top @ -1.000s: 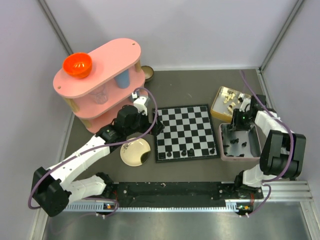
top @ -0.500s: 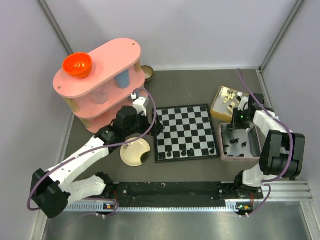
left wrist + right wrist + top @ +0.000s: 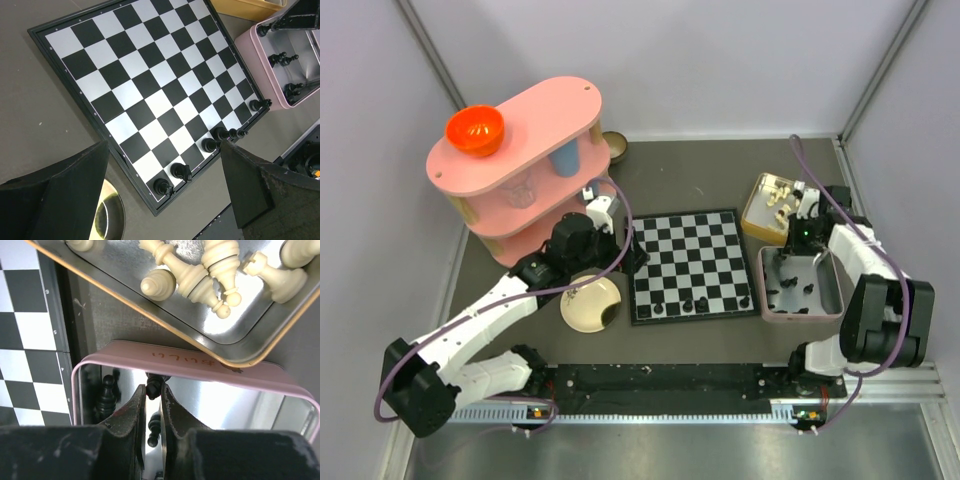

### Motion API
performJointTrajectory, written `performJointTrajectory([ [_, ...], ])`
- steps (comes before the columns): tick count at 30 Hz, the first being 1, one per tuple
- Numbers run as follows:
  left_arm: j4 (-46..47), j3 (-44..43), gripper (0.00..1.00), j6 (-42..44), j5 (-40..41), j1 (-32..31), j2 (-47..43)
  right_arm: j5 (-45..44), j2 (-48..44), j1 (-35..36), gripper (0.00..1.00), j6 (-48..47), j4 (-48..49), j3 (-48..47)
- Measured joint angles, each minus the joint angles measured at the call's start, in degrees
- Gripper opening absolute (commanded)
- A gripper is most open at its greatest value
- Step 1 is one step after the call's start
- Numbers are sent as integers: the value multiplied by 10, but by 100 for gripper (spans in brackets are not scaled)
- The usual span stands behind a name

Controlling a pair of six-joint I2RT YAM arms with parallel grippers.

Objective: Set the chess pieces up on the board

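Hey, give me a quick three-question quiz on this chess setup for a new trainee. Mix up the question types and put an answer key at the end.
1. True or false: the right gripper hangs over the board.
2. Where do the chess pieces already on the board stand? A) along its near edge B) along its far edge C) in its centre
3. Fill in: the left gripper is ___.

Key:
1. False. It is inside the pink tin, shut on a black chess piece.
2. A.
3. Open.
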State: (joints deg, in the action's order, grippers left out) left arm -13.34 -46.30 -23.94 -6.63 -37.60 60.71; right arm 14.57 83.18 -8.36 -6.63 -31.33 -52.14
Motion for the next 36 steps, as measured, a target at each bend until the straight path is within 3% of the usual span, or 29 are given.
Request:
performJointTrajectory([
  [8, 0, 1, 97, 0, 0, 0, -5, 7, -88, 0, 1, -59, -45, 0],
  [15, 0, 1, 97, 1, 0, 0, -5, 78, -163, 21, 1, -130, -101, 0],
  [25, -9, 1, 97, 18, 25, 0, -30, 160, -220, 216, 1, -181, -166, -4],
  [36, -26, 23, 97, 14, 75, 0, -105, 146, -202, 330, 2, -214, -173, 12],
])
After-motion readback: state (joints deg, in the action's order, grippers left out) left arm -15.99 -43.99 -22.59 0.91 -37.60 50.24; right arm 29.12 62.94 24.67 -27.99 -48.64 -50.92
